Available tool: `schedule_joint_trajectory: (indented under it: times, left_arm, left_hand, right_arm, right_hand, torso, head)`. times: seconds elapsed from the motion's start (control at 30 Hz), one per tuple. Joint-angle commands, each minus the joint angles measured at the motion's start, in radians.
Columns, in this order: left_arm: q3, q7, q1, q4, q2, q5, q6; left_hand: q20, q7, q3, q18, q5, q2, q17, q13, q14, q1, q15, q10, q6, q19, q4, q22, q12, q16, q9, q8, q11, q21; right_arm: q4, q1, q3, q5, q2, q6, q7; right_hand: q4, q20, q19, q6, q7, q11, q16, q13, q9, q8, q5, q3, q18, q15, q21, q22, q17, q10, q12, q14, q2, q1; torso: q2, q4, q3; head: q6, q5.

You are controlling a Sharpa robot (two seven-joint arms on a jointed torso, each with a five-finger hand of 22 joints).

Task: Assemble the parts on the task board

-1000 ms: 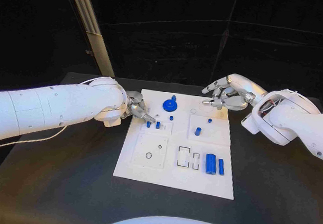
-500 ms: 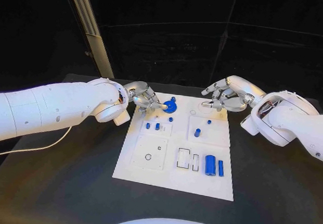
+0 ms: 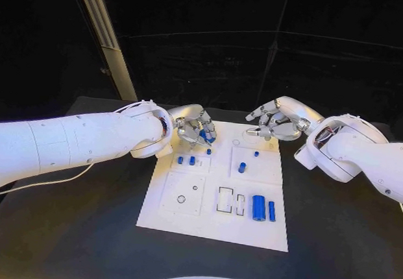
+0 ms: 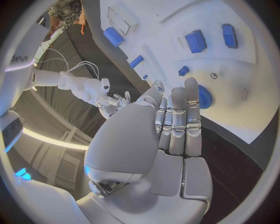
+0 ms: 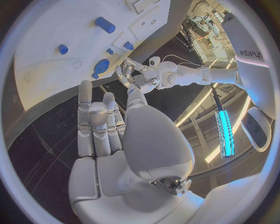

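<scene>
Left hand: hovered (image 3: 191, 126) over the task board's far left corner, fingers curled down around the blue gear; whether they actually gripped it, cannot tell. In the left wrist view (image 4: 175, 126), fingers lay straight and close together, tips right at the gear.

Blue gear: sat (image 3: 206, 136) at the far left corner of the task board, mostly covered by the left hand; toothed rim peeked out beside the fingertips in the left wrist view (image 4: 205, 97) and showed whole in the right wrist view (image 5: 101, 66).

Right hand: hung (image 3: 278, 123) above the board's far right corner, fingers spread and bent, held nothing. In the right wrist view (image 5: 108, 128), palm up and bare, fingers apart.

Task board: white plate (image 3: 205, 211) lay in the middle of the black table (image 3: 344, 242), long side running away from the robot.

Small pegs: two short blue ones (image 3: 186, 160) stood side by side near the left edge, just nearer than the gear; another (image 3: 241, 167) stood toward the right edge, with a tiny one (image 3: 255, 153) just beyond it.

Large cylinder: lay (image 3: 259, 204) flat near the near right corner, thin blue rod (image 3: 272, 211) just beside it toward the right edge.
</scene>
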Motion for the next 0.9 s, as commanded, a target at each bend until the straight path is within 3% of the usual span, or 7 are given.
schedule_joint_trajectory:
  times: [0.03, 0.13, 0.23, 0.4, 0.57, 0.9]
  left_arm:
    - [-0.001, 0.006, 0.0, -0.018, 0.018, -0.234, 0.014]
    - [-0.001, -0.012, -0.002, -0.034, 0.034, -0.293, 0.026]
    - [-0.002, -0.028, -0.003, -0.051, 0.048, -0.339, 0.038]
    - [-0.002, -0.045, -0.006, -0.067, 0.066, -0.381, 0.064]
    - [-0.002, -0.071, -0.01, -0.075, 0.081, -0.408, 0.081]
    - [-0.001, -0.087, -0.016, -0.085, 0.097, -0.43, 0.088]
  left_hand:
    - [-0.002, -0.003, 0.016, 0.006, 0.0, -0.022, 0.111, -0.033, 0.085, -0.02, -0.005, 0.013, 0.018, 0.039, 0.002, 0.015, -0.024, 0.12, -0.014, -0.014, 0.0, 0.027]
    - [-0.006, -0.007, 0.027, 0.005, 0.0, -0.035, 0.207, -0.058, 0.143, -0.039, -0.008, 0.025, 0.031, 0.071, 0.003, 0.033, -0.038, 0.217, -0.025, -0.025, -0.003, 0.056]
    - [-0.011, -0.009, 0.04, -0.018, 0.001, -0.043, 0.302, -0.082, 0.194, -0.054, -0.013, 0.041, 0.047, 0.142, 0.003, 0.158, -0.049, 0.308, -0.036, -0.036, -0.006, 0.192]
    - [-0.015, -0.011, 0.063, -0.042, 0.005, -0.048, 0.404, -0.11, 0.242, -0.067, -0.016, 0.066, 0.072, 0.21, -0.001, 0.297, -0.059, 0.398, -0.047, -0.047, -0.009, 0.34]
    - [-0.02, -0.016, 0.084, -0.057, 0.006, -0.05, 0.428, -0.128, 0.261, -0.076, -0.021, 0.093, 0.092, 0.244, -0.003, 0.376, -0.07, 0.425, -0.054, -0.054, -0.013, 0.421]
    - [-0.024, -0.022, 0.126, -0.066, 0.006, -0.042, 0.433, -0.146, 0.273, -0.078, -0.027, 0.132, 0.124, 0.266, -0.005, 0.43, -0.082, 0.436, -0.06, -0.056, -0.019, 0.475]
  right_arm:
    - [0.0, 0.002, 0.001, -0.001, 0.003, -0.007, 0.009]
    - [0.0, 0.002, 0.001, -0.001, 0.005, -0.008, 0.011]
    - [-0.001, 0.002, 0.001, -0.001, 0.006, -0.009, 0.012]
    - [-0.002, 0.001, 0.001, -0.001, 0.009, -0.009, 0.014]
    - [-0.004, 0.001, 0.001, -0.001, 0.011, -0.008, 0.015]
    - [-0.005, 0.001, 0.001, -0.001, 0.014, -0.008, 0.015]
  right_hand:
    - [0.0, 0.002, 0.007, -0.01, 0.0, 0.0, -0.006, -0.002, 0.001, 0.006, 0.006, -0.004, 0.004, -0.001, -0.007, -0.001, 0.0, -0.01, 0.004, -0.006, 0.012, 0.0]
    - [0.0, 0.002, 0.007, -0.01, 0.0, 0.0, -0.006, -0.002, 0.001, 0.006, 0.006, -0.004, 0.004, -0.001, -0.007, -0.001, 0.0, -0.01, 0.004, -0.006, 0.012, 0.0]
    - [0.0, 0.002, 0.007, -0.011, 0.0, 0.0, -0.005, -0.002, 0.001, 0.007, 0.006, -0.004, 0.004, -0.001, -0.007, -0.001, 0.0, -0.01, 0.004, -0.006, 0.013, 0.0]
    - [0.0, 0.002, 0.007, -0.011, 0.0, 0.0, -0.005, -0.002, 0.001, 0.007, 0.006, -0.004, 0.004, -0.001, -0.007, -0.001, 0.0, -0.01, 0.004, -0.006, 0.013, 0.0]
    - [0.0, 0.002, 0.007, -0.011, 0.0, 0.0, -0.005, -0.002, 0.001, 0.007, 0.006, -0.004, 0.004, -0.001, -0.007, -0.001, 0.0, -0.01, 0.004, -0.006, 0.013, 0.0]
    - [0.0, 0.002, 0.007, -0.011, 0.0, 0.0, -0.005, -0.002, 0.001, 0.007, 0.006, -0.004, 0.004, -0.001, -0.007, -0.001, 0.0, -0.01, 0.004, -0.006, 0.013, 0.0]
  torso:
    - [0.0, 0.0006, 0.0001]
    - [-0.001, 0.0014, -0.0004]
    - [0.0, 0.0009, 0.0]
    - [0.0, 0.0018, 0.0006]
    - [0.0, 0.0011, 0.0003]
    - [0.0, 0.0027, 0.0006]
  head:
    - [0.004, -0.004]
    - [0.004, -0.005]
    - [0.005, -0.006]
    - [0.004, -0.007]
    - [0.004, -0.007]
    - [0.001, -0.01]
